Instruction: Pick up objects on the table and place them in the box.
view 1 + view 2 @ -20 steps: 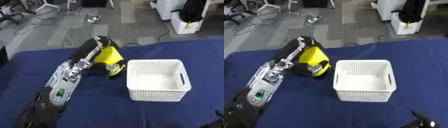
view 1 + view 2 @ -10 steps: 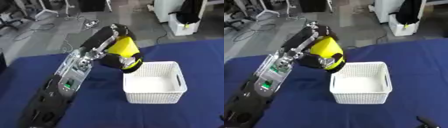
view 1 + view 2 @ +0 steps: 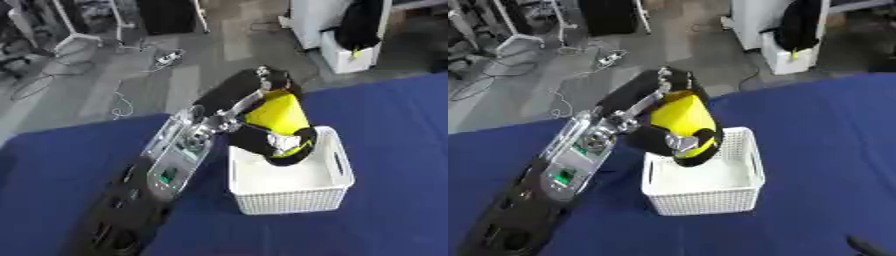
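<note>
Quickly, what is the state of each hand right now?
Left hand: shut on the yellow object, held over the white basket.
Right hand: just partly in view at the lower right edge.

Lab: floor cables (image 3: 131, 65), equipment stands (image 3: 83, 30)

A dark blue cloth covers the tabletop (image 3: 394, 210). A white slotted basket (image 3: 293, 192) stands directly on it.

A bright yellow object (image 3: 278, 115), clasped by the black left hand (image 3: 267, 82) with silver joints. White lattice-walled box (image 3: 293, 195). Deep blue tablecloth (image 3: 394, 125). Far floor (image 3: 210, 45) grey.
</note>
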Motion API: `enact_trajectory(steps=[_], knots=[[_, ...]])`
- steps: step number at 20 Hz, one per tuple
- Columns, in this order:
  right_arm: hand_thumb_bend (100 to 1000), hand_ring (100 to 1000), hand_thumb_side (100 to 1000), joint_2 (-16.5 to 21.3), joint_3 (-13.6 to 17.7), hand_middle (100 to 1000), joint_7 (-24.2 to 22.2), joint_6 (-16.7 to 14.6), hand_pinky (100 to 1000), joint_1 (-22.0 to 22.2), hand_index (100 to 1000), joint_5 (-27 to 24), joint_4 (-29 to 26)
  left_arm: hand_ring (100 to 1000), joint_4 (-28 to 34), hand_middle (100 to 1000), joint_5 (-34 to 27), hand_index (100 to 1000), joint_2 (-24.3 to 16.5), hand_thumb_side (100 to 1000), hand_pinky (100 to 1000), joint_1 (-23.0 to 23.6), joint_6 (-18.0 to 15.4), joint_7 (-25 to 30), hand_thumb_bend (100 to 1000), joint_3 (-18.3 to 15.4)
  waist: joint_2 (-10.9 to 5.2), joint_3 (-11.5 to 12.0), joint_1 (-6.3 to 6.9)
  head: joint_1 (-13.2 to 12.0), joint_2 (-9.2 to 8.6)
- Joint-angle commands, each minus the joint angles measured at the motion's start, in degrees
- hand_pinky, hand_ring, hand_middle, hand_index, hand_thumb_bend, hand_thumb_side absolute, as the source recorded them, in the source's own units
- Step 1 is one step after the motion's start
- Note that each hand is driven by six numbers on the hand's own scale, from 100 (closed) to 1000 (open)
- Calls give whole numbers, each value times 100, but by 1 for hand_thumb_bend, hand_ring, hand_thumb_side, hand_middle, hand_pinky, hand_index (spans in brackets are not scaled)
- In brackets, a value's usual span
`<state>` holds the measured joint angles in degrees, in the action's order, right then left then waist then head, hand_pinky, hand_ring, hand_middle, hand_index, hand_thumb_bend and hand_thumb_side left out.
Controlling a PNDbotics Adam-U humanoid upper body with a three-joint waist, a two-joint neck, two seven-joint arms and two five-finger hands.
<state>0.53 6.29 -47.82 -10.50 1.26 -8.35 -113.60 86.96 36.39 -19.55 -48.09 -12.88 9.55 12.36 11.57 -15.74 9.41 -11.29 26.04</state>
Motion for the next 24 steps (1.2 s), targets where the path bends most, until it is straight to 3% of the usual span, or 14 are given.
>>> enact_trajectory(steps=[1,10,13,14,15,16,18,21,24], knots=[[798,504,747,51,33,609,24,45,730,-82,951,-25,-100,100,-106,100,139,191,-28,589,100,-172,-143,-94,262,-1,-54,-49,-30,-88,-91],[798,504,744,-18,40,609,10,97,731,-156,952,82,-100,100,-834,100,638,208,39,599,100,-199,-584,-545,292,-11,18,-121,-3,-101,-63],[799,504,743,-45,41,609,3,93,732,-153,952,120,-100,100,-935,100,717,422,33,669,100,-162,-819,-658,529,-10,28,-105,-14,-89,-42],[799,504,742,-56,41,609,-1,93,732,-148,952,137,-100,241,-953,248,771,507,21,705,100,-142,-915,-646,619,3,31,-90,-21,-83,-30],[799,504,741,-68,41,609,-7,92,732,-142,952,155,-100,410,-969,363,824,587,11,733,210,-120,-1001,-620,700,5,33,-75,-28,-77,-18],[800,504,740,-81,40,609,-13,90,732,-134,952,174,-100,524,-978,452,866,646,-2,760,400,-94,-1072,-581,752,5,33,-58,-37,-70,-4],[801,504,738,-104,38,609,-21,85,732,-114,952,196,-100,701,-959,601,901,734,-31,825,631,-39,-1170,-514,823,-2,31,-24,-57,-57,20],[802,504,736,-129,34,609,-30,53,732,-79,952,224,-100,820,-856,737,860,807,-86,853,792,66,-1242,-443,853,-18,24,29,-93,-30,48],[803,505,734,-155,31,609,-39,22,732,-31,952,237,-100,875,-672,791,756,845,-144,856,875,212,-1259,-416,866,-65,8,99,-141,-8,78]])
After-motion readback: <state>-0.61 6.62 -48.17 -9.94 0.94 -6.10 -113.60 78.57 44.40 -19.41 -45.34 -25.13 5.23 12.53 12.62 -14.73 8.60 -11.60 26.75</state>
